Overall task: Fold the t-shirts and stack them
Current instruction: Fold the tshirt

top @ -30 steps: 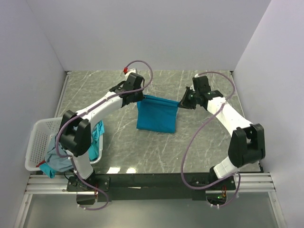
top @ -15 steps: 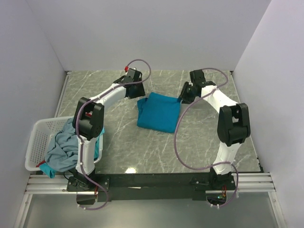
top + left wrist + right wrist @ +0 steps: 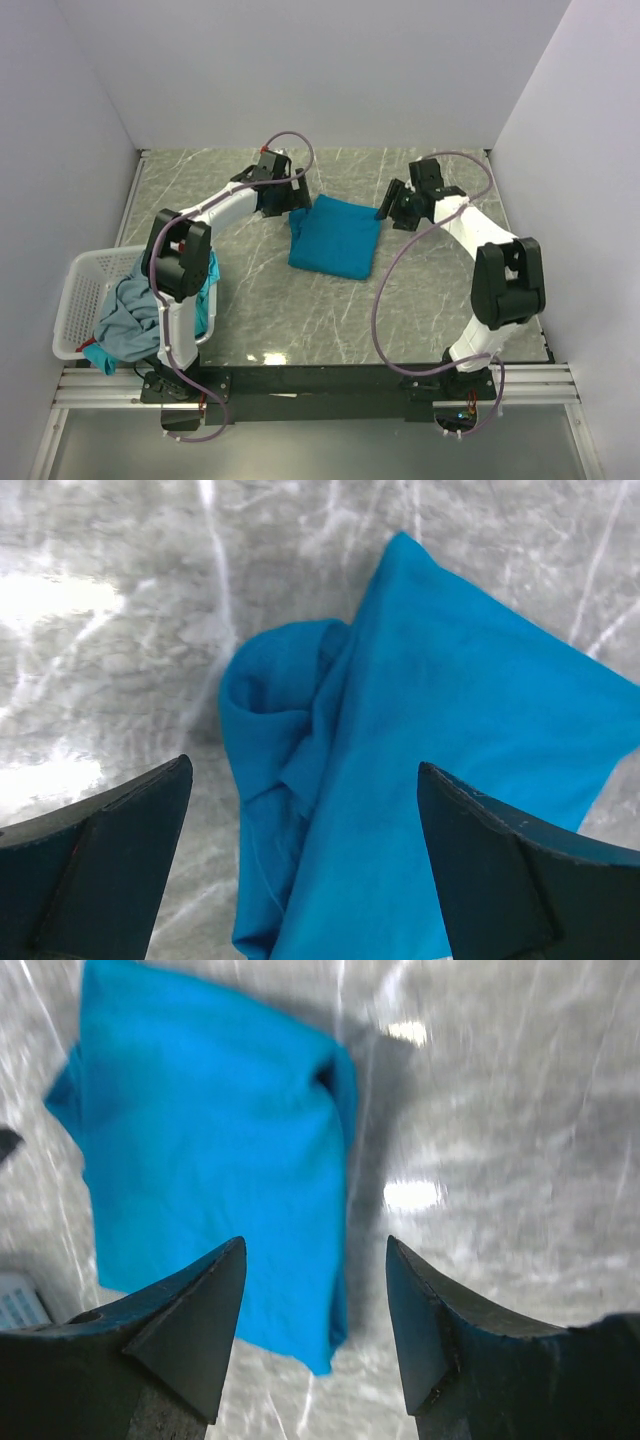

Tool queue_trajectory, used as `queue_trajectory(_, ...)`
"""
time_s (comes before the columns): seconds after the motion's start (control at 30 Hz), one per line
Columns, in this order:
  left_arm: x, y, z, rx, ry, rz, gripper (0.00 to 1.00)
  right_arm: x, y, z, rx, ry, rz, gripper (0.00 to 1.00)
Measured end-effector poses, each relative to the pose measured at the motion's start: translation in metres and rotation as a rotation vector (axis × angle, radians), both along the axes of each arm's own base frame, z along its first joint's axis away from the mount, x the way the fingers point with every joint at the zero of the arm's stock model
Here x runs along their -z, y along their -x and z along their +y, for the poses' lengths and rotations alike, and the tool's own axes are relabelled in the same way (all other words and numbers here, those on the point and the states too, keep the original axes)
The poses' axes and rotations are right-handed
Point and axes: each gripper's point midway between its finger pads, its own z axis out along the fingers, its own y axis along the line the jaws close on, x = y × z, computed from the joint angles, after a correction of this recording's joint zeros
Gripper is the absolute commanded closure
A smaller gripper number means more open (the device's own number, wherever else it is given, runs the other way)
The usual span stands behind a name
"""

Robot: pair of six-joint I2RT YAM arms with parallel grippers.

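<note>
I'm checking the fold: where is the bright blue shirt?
In the top view, the bright blue shirt lies on the table, between the left gripper and right gripper.

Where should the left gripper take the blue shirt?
Probably the bunched left edge of the shirt: its rumpled folds rise off the table, giving something to pinch. Come straight down with the open left gripper, which hangs above it.

No writing, brand, number or sign readable in any view, folded teal-blue t-shirt [image 3: 335, 238] showing only plain cloth, white lattice basket [image 3: 72, 300] too small to make out any marking
</note>
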Motion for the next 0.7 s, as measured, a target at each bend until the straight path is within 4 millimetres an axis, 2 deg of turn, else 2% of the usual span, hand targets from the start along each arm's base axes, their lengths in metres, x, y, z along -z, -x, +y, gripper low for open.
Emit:
queue_trajectory(0.1,-0.001,0.001,-0.005,0.029,0.021,-0.009,0.01,0.004,0.013,0.0,-0.023,-0.002,0.011,0.36)
queue_trajectory(0.23,-0.007,-0.005,-0.012,0.063,0.039,-0.028,0.01,0.005,0.01,0.003,-0.051,-0.008,-0.008,0.4)
queue_trajectory(0.37,-0.015,-0.037,-0.033,0.098,0.074,-0.079,0.04,0.005,-0.004,0.005,-0.062,-0.005,-0.02,0.42)
queue_trajectory(0.43,-0.011,-0.045,-0.039,0.114,0.083,-0.083,0.08,0.007,-0.016,0.007,-0.062,0.0,-0.026,0.44)
queue_trajectory(0.53,0.006,-0.055,-0.048,0.132,0.088,-0.063,0.16,0.014,-0.031,0.009,-0.059,0.005,-0.023,0.5)
queue_trajectory(0.57,0.012,-0.057,-0.05,0.136,0.086,-0.056,0.19,0.017,-0.033,0.009,-0.059,0.005,-0.022,0.51)
queue_trajectory(0.6,0.017,-0.061,-0.053,0.141,0.086,-0.051,0.29,0.02,-0.035,0.01,-0.059,0.005,-0.019,0.53)
queue_trajectory(0.7,0.035,-0.067,-0.06,0.155,0.08,-0.044,0.35,0.029,-0.035,0.01,-0.055,0.007,0.0,0.58)
